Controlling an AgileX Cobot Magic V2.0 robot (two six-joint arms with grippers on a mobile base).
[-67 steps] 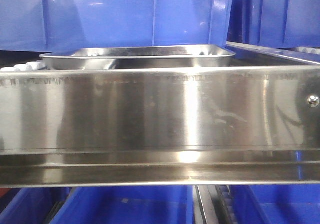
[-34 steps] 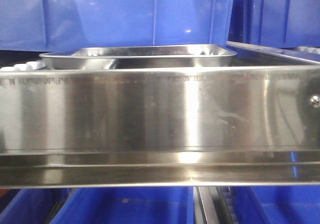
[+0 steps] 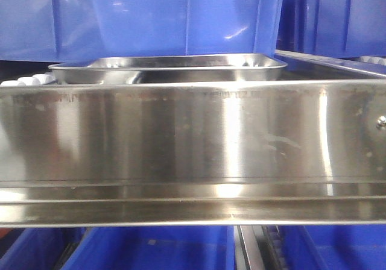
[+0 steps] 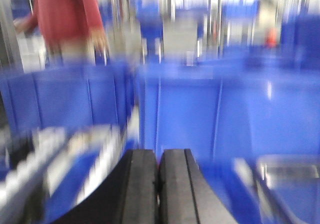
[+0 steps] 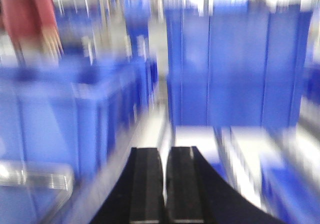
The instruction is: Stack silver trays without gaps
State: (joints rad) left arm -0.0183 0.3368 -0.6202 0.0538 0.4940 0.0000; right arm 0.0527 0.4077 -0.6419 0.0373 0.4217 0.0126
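A silver tray lies flat on the shelf behind the long steel rail, in front of a blue bin; only its rim and near wall show. Both wrist views are blurred by motion. My left gripper is shut and empty, in the air in front of blue bins, with a shiny tray corner at its lower right. My right gripper is shut and empty, with a shiny tray corner at its lower left. Neither gripper shows in the front view.
More blue bins stand at the right and below the rail. White rollers show at the left behind the rail. A person in a red top stands far off among rows of blue bins.
The front view has shifted slightly; reflections on the rail and bin have moved. The tray has stayed in place.
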